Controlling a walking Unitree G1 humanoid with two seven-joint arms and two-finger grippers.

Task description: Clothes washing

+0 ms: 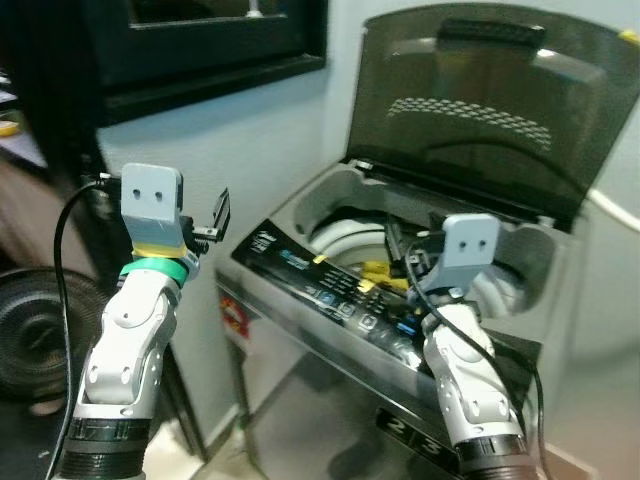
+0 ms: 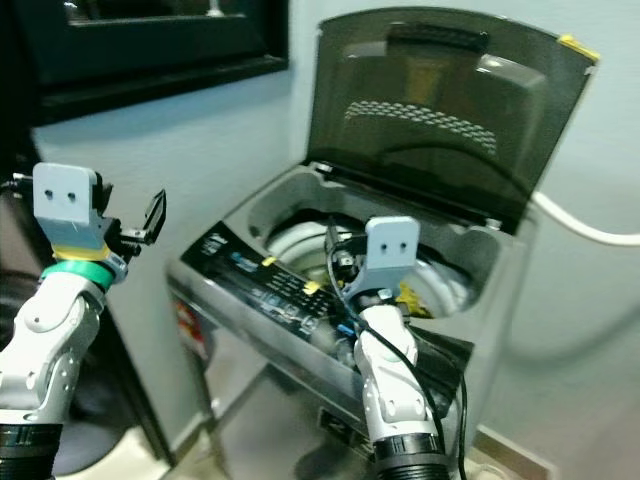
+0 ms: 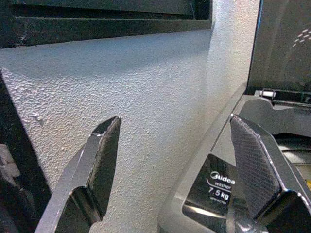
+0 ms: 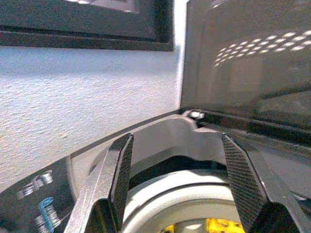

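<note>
washing machine (image 1: pixel 400 330) lid (image 1: pixel 480 100) raised | yellow item (image 1: pixel 378 270) seen in drum | right tool (image 4: pixel 177 177) released over drum | left tool (image 3: pixel 175 160) released beside machine | closing, starting seem left

Pale textured wall (image 1: pixel 250 130), dark-framed window (image 1: pixel 200 40), black fan (image 1: pixel 30 330)

Grey washing machine (image 1: pixel 300 400), smoky translucent dark lid (image 1: pixel 480 100), white drum rim (image 1: pixel 345 240), black control panel (image 1: pixel 320 285), pale textured wall (image 3: pixel 146 97)
</note>
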